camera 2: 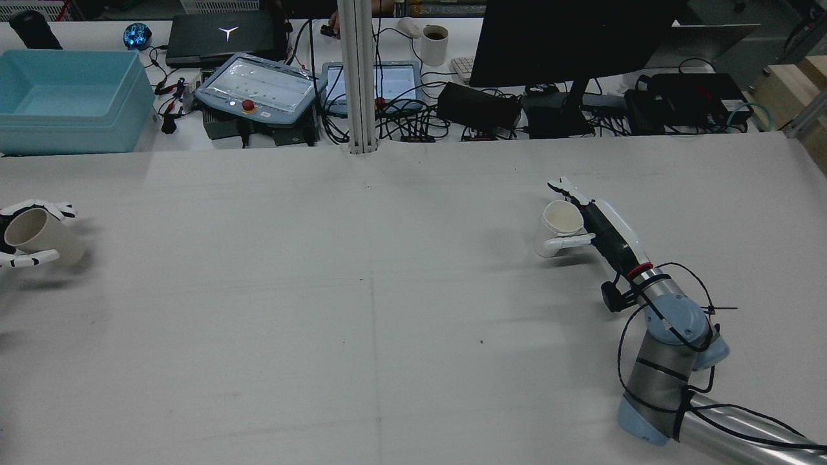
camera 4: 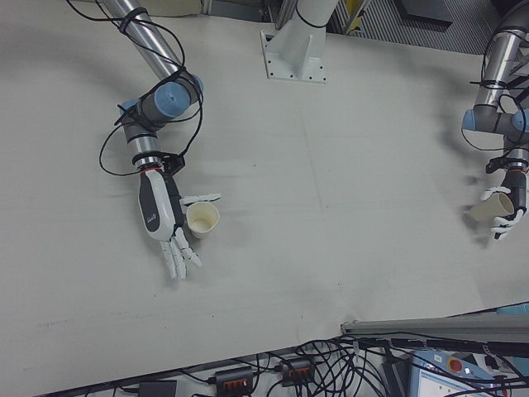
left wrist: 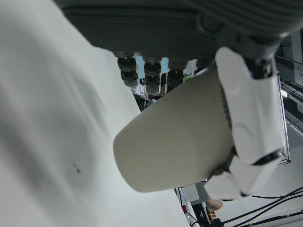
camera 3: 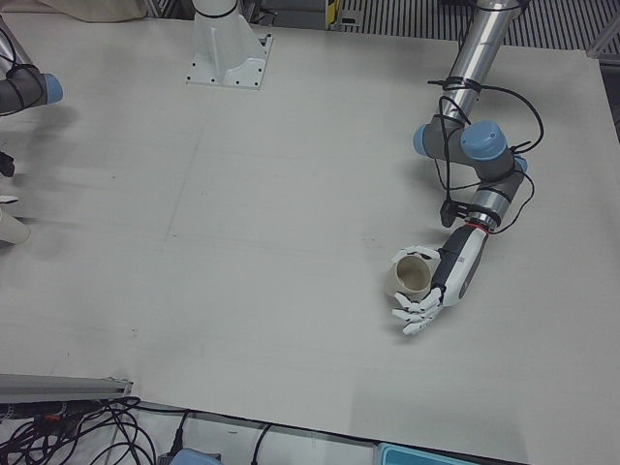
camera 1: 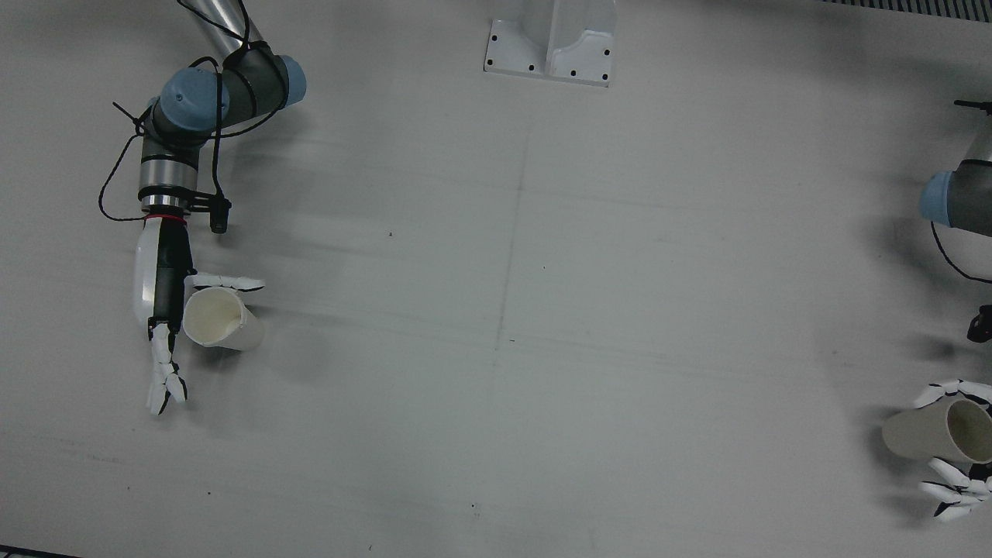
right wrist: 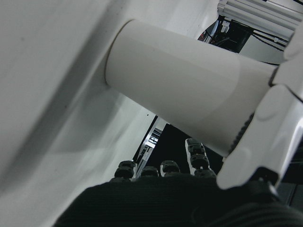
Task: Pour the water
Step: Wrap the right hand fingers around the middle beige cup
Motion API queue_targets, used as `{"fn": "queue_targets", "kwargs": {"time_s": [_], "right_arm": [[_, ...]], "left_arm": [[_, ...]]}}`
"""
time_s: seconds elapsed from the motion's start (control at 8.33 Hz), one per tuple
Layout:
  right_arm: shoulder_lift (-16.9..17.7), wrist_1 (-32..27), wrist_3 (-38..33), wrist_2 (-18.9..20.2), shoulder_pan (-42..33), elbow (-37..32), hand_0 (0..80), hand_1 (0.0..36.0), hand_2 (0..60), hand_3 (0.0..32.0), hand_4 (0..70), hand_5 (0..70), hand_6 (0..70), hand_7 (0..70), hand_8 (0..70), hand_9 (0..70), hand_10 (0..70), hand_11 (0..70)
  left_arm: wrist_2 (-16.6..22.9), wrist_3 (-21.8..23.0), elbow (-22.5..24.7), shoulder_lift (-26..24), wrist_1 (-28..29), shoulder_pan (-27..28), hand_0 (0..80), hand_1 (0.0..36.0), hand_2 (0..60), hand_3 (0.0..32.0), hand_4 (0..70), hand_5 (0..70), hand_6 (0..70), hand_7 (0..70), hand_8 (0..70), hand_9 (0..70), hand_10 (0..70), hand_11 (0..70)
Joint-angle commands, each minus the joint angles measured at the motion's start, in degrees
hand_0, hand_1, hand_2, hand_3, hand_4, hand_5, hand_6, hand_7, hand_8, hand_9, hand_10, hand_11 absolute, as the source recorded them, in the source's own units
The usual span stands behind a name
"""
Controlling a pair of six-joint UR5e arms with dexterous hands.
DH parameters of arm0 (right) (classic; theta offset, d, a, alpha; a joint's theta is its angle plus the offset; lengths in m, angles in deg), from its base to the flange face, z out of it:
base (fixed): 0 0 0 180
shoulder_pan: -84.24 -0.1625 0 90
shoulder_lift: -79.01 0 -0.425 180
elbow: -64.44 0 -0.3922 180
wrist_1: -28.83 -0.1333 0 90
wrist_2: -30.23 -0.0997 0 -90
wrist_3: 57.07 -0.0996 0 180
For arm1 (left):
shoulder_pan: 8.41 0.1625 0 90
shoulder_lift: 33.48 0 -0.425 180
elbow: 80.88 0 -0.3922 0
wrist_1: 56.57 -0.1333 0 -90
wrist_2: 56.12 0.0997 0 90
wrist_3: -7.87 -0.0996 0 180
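Two cream paper cups are far apart at the white table [camera 1: 511,310]. My right hand [camera 1: 155,294] lies beside the right cup [camera 1: 221,322]. Its fingers are stretched straight and its thumb rests along the cup's near side. That hand is open, as the rear view [camera 2: 604,226] and the right-front view [camera 4: 157,215] also show. My left hand [camera 1: 952,487] is wrapped around the left cup [camera 1: 922,434] with the thumb and fingers on opposite sides. The left-front view shows that hand [camera 3: 455,276] and cup [camera 3: 409,279] too. In the left hand view the thumb presses on the cup [left wrist: 180,142]. I see no water in either cup.
A white mounting bracket [camera 1: 550,46] is bolted on at the robot's side of the table. An aluminium post [camera 2: 358,77] rises at the far edge. Beyond it are a teal bin [camera 2: 64,97], teach pendants, a monitor and cables.
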Motion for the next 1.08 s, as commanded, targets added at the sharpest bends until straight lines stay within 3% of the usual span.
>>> {"fn": "queue_targets", "kwargs": {"time_s": [0.0, 0.36, 0.48, 0.6, 0.72, 0.84, 0.96], "right_arm": [[0.02, 0.00, 0.06, -0.07, 0.00, 0.00, 46.1, 11.0, 5.0, 0.0, 8.3, 12.3, 4.8, 1.9, 0.0, 0.0, 3.6, 6.4], [-0.41, 0.09, 0.06, 0.01, 0.00, 0.00, 45.6, 10.3, 7.8, 0.0, 15.2, 28.9, 4.5, 3.4, 0.0, 0.0, 4.0, 6.7], [-0.59, 0.09, 0.06, 0.01, 0.00, 0.09, 46.0, 9.8, 11.5, 0.0, 36.5, 38.3, 5.2, 5.1, 0.0, 0.0, 4.6, 7.0], [-0.77, 0.09, 0.06, 0.10, 0.00, 0.09, 47.2, 11.6, 15.4, 0.0, 45.4, 51.2, 5.3, 4.7, 0.0, 0.0, 5.1, 7.6], [-0.77, 0.09, 0.06, 0.10, 0.00, 0.09, 47.0, 13.3, 22.2, 0.0, 42.9, 60.5, 5.8, 4.9, 0.1, 0.0, 5.6, 8.5], [-0.68, 0.09, 0.06, 0.10, 0.00, 0.09, 47.1, 14.6, 28.0, 0.0, 47.4, 62.9, 6.2, 5.8, 0.2, 0.0, 6.2, 9.4], [-0.77, 0.09, -0.11, 0.10, 0.00, 0.44, 47.3, 14.9, 29.9, 0.0, 53.6, 58.4, 6.3, 6.1, 0.2, 0.0, 6.4, 9.7]], "left_arm": [[0.00, 0.00, -0.09, 0.11, 0.00, 0.00, 49.8, 36.0, 60.0, 0.0, 37.6, 70.0, 20.5, 35.4, 10.3, 17.4, 8.3, 13.8], [-0.09, -0.09, -0.09, 0.20, 0.00, 0.00, 49.9, 36.0, 60.0, 0.0, 37.2, 70.0, 20.3, 34.9, 10.2, 17.3, 8.3, 13.7], [0.00, 0.00, -0.09, 0.20, 0.00, 0.00, 49.9, 36.0, 60.0, 0.0, 37.0, 70.0, 20.2, 34.7, 10.2, 17.2, 8.3, 13.8], [0.00, 0.00, -0.09, 0.20, 0.00, -0.09, 49.8, 36.0, 60.0, 0.0, 36.8, 70.0, 20.1, 34.6, 10.2, 17.2, 8.3, 13.8], [0.00, 0.00, -0.09, 0.20, 0.00, -0.09, 50.0, 36.0, 60.0, 0.0, 36.7, 70.0, 20.0, 34.4, 10.1, 17.1, 8.2, 13.7], [-0.09, -0.09, -0.09, 0.20, 0.00, -0.09, 50.2, 36.0, 60.0, 0.0, 36.8, 70.0, 20.1, 34.5, 10.1, 17.1, 8.2, 13.7], [0.00, 0.00, -0.09, 0.20, 0.00, -0.09, 50.3, 36.0, 60.0, 0.0, 36.9, 70.0, 20.0, 34.4, 10.0, 16.9, 8.2, 13.7]]}}
